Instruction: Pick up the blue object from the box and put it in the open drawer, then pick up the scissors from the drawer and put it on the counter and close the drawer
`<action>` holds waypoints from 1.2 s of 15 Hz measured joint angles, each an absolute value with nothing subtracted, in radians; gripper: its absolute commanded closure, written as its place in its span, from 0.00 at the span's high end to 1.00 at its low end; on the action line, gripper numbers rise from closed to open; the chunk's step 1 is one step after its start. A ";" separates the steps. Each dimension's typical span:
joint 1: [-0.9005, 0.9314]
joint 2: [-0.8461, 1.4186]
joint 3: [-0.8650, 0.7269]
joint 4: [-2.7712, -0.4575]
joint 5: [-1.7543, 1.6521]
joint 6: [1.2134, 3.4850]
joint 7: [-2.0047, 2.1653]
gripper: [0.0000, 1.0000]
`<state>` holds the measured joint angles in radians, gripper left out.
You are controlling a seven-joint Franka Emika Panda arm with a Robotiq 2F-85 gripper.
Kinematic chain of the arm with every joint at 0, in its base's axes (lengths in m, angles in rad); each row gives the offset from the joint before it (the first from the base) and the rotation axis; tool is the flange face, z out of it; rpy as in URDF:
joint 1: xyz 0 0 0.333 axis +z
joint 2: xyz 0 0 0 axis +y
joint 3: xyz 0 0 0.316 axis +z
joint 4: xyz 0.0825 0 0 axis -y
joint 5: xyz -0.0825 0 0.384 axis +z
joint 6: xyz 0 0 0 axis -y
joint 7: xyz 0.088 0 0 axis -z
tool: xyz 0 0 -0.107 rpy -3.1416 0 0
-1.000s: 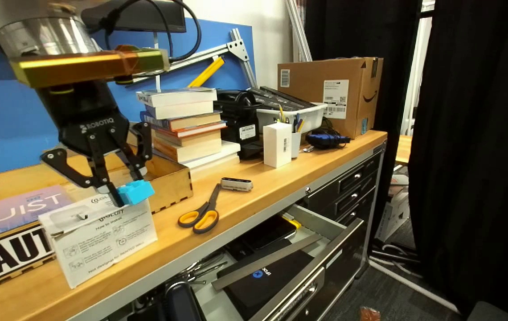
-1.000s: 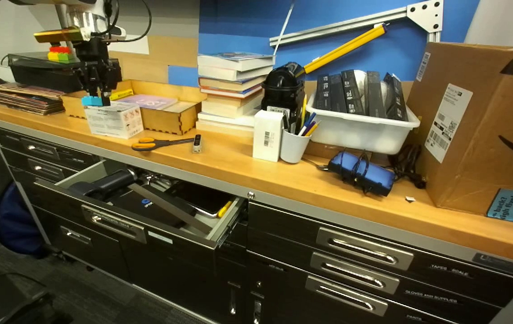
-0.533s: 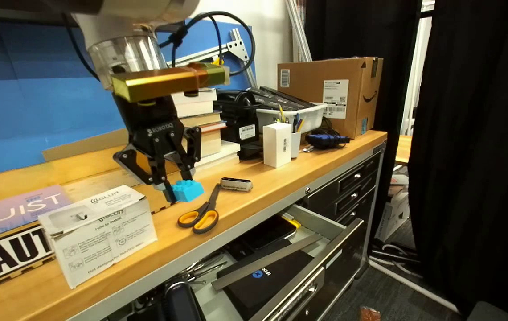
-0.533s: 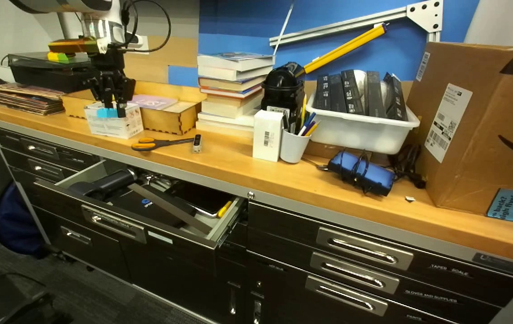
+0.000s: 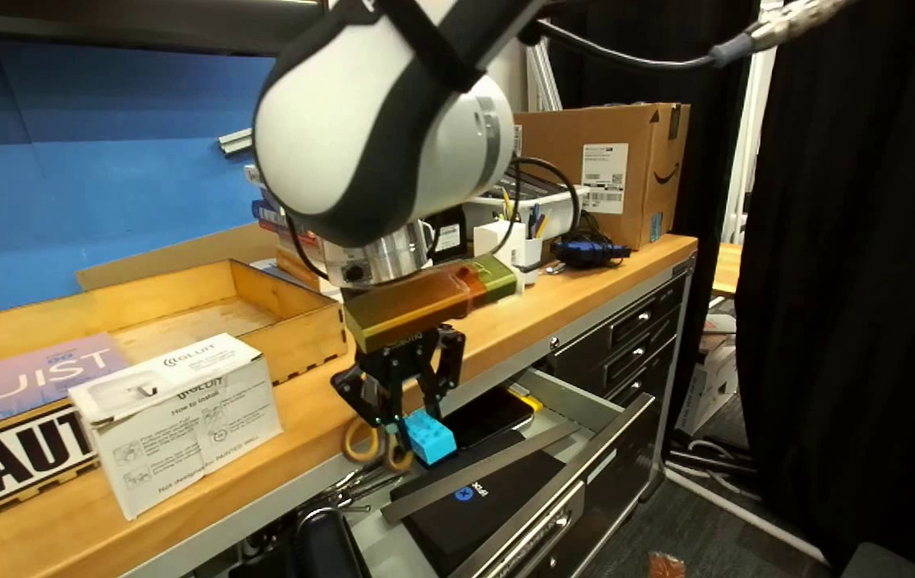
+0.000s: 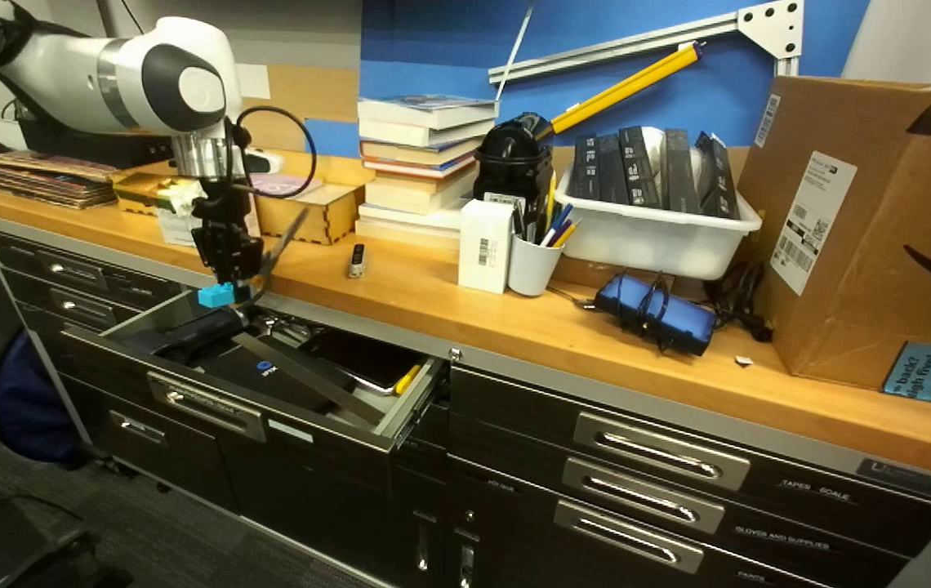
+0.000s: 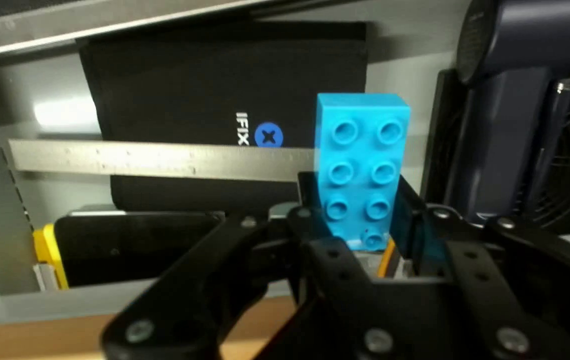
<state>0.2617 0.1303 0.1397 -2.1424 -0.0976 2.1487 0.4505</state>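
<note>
My gripper point(image 5: 412, 421) is shut on the blue object point(image 5: 429, 437), a studded toy brick, also seen in the wrist view point(image 7: 360, 160). It holds the brick above the rear of the open drawer point(image 6: 327, 425), near the counter's front edge. The scissors point(image 6: 276, 255) are tilted with blades up, right beside the gripper at the counter edge; their yellow-orange handles point(image 5: 398, 464) hang at that edge, partly hidden by the fingers. A sliver of handle point(image 7: 386, 257) shows behind the brick. The white box point(image 5: 185, 409) stands on the counter point(image 6: 416, 286).
The drawer holds a steel ruler point(image 7: 160, 159), a black pouch point(image 7: 205, 90), a dark hair-dryer-like tool point(image 7: 500, 140) and a black phone-like slab point(image 7: 130, 245). On the counter stand a wooden tray point(image 5: 289, 345), a book stack point(image 6: 425, 163) and a small grey device point(image 6: 358, 261).
My gripper has carried the blue object from above the white box forward and down over the drawer. The scissors, which lay flat on the counter, are now tipped up at its edge.
</note>
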 measured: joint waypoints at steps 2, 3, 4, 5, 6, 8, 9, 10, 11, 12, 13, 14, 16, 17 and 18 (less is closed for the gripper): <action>0.244 0.068 0.139 -2.252 -0.092 2.206 0.476 0.14; 0.237 0.041 0.139 -2.296 -0.091 2.228 0.484 0.14; 0.230 0.017 0.139 -2.332 -0.091 2.250 0.493 0.14; 0.225 -0.003 0.139 -2.360 -0.091 2.273 0.503 0.14; 0.220 -0.018 0.139 -2.382 -0.094 2.294 0.518 0.14; 0.207 -0.030 0.139 -2.412 -0.114 2.342 0.568 0.14; 0.197 -0.029 0.139 -2.422 -0.124 2.371 0.595 0.14; 0.186 -0.024 0.139 -2.428 -0.141 2.399 0.623 0.14; 0.174 -0.017 0.138 -2.429 -0.163 2.422 0.650 0.14; 0.164 -0.007 0.136 -2.429 -0.193 2.438 0.678 0.15; 0.155 0.005 0.133 -2.427 -0.221 2.452 0.704 0.15; 0.149 0.019 0.128 -2.423 -0.245 2.461 0.725 0.15; 0.141 0.052 0.115 -2.407 -0.272 2.462 0.745 0.61; 0.139 0.070 0.107 -2.396 -0.276 2.462 0.747 0.62; 0.139 0.089 0.099 -2.384 -0.277 2.461 0.747 0.67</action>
